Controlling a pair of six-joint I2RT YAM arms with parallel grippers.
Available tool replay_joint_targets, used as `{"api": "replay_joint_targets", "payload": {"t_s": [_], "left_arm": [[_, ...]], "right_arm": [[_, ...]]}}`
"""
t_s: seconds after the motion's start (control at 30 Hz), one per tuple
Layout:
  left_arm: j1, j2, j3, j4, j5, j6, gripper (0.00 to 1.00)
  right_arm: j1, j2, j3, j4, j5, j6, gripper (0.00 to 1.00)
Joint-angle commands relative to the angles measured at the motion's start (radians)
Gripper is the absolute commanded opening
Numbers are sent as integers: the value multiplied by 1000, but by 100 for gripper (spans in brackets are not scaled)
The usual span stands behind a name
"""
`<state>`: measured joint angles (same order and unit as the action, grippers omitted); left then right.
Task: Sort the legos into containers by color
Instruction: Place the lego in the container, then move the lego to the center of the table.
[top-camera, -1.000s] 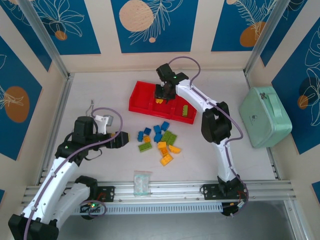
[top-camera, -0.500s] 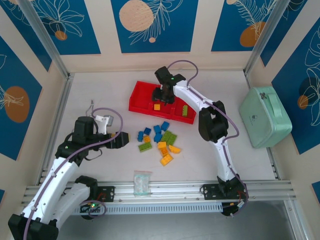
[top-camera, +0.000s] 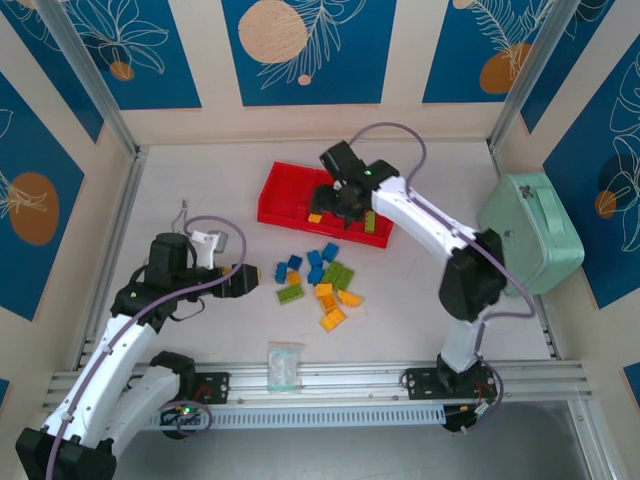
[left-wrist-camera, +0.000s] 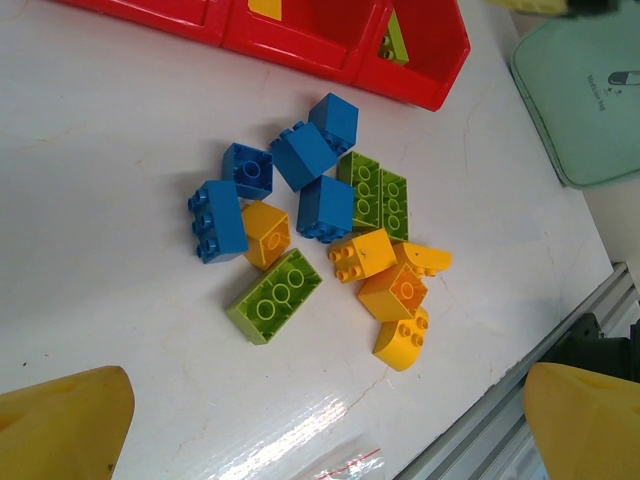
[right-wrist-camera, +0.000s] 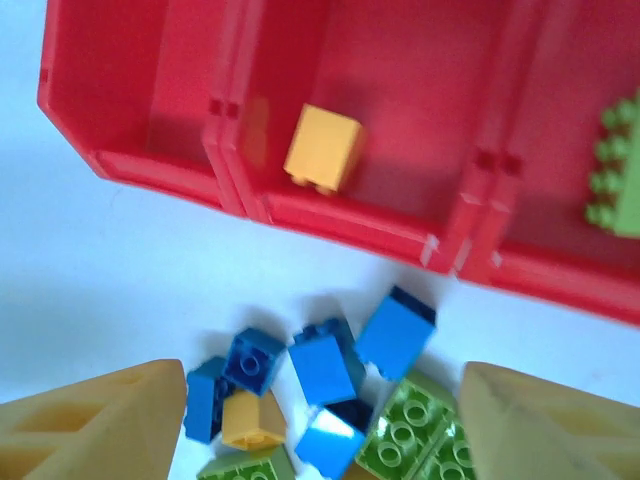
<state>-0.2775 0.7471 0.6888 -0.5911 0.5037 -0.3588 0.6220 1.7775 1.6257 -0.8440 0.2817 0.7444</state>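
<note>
The red tray (top-camera: 283, 190) lies at the back centre with three compartments. An orange brick (right-wrist-camera: 323, 148) rests in the middle one and a lime green brick (right-wrist-camera: 620, 170) in the right one; the left one is bare. Loose blue, green and orange legos (top-camera: 318, 285) are heaped on the table in front of the tray (left-wrist-camera: 330, 35). My right gripper (top-camera: 332, 203) hovers open over the tray's front edge, nothing between its fingers (right-wrist-camera: 90, 430). My left gripper (top-camera: 243, 280) is open, raised, left of the heap (left-wrist-camera: 320, 230).
A mint-green case (top-camera: 530, 232) stands at the right wall. A clear plastic bag (top-camera: 284, 362) lies near the front rail. Bare white table stretches left of the tray and around the left arm.
The right gripper let go of the orange brick, which now lies in the middle compartment. The gripper then shifted right and toward the heap, elbow swinging right. The left arm stayed still.
</note>
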Motion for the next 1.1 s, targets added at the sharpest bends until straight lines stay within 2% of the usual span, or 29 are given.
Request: {"api": "replay_joint_targets", "payload": {"t_s": [0.0,0.13,0.27,0.4,0.73,1.07], "left_arm": [[-12,-12,-6,5,4,14,99],[-12,-9,-7,8,10,13,99],[-13,-5,-8,10,14,12,99],[-13,-4,-7,8,13,11,99],[-17,-8,-8,5,6,12,100],[-23,-6,-8,4,0,12,99]], "right_arm": [[16,-85,-171,35,45,91,68],[42,-157,-338,58,27,108,53],[59,-138,-400,75,-6,105,37],[86,-80,-396,87,-7,99,30],[75,26,-391,132,-25,92,27],[31,57,-398,136,8,83,27]]}}
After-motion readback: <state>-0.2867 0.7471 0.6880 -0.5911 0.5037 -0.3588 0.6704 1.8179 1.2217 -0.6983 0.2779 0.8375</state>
